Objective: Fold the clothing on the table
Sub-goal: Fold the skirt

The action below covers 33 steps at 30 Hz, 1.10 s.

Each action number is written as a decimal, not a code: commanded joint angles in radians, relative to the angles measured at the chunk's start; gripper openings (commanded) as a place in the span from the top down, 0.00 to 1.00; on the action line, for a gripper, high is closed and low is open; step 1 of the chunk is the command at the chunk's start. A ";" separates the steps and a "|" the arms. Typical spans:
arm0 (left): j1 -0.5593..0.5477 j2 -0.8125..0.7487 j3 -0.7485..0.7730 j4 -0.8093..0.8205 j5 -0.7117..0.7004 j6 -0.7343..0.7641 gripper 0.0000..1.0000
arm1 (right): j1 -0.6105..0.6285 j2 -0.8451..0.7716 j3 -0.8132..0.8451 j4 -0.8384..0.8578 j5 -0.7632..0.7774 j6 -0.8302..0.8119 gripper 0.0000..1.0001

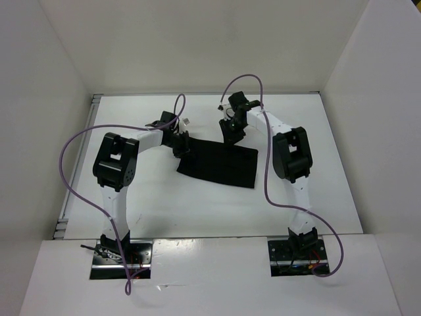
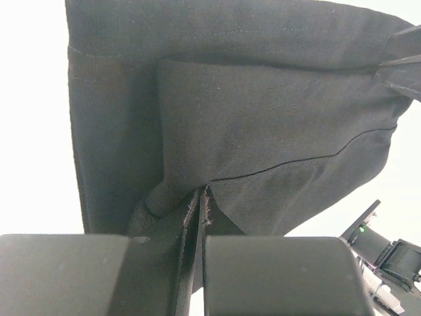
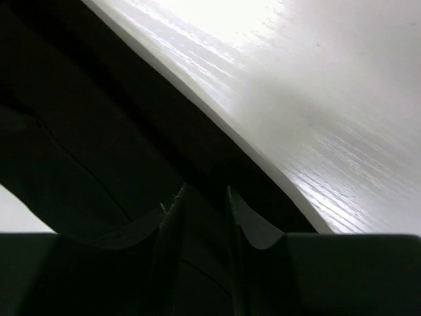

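Clothing (image 1: 220,164) on table (image 1: 197,214), mid-surface

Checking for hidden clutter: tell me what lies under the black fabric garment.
Only the white smooth table shows around the black fabric garment; anything beneath its layers is covered and cannot be seen.

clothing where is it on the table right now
Top view: the clothing lies centrally between the two arms, its far-left corner pinched by the left end effector and the right end effector at its far edge.
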 commanded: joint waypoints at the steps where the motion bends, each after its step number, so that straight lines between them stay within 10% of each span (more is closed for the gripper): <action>1: 0.002 0.039 0.021 -0.015 -0.023 0.016 0.91 | -0.005 0.015 0.026 0.021 -0.057 -0.027 0.65; 14: 0.011 0.039 0.021 -0.015 -0.023 0.016 0.89 | 0.004 0.065 0.007 0.021 -0.111 -0.027 0.76; 21: 0.011 0.039 0.021 -0.015 -0.023 0.016 0.89 | 0.024 0.041 0.007 0.010 -0.109 -0.027 1.00; 33: 0.011 0.039 -0.015 -0.006 -0.023 0.016 0.89 | 0.024 -0.039 0.060 0.034 0.041 0.009 1.00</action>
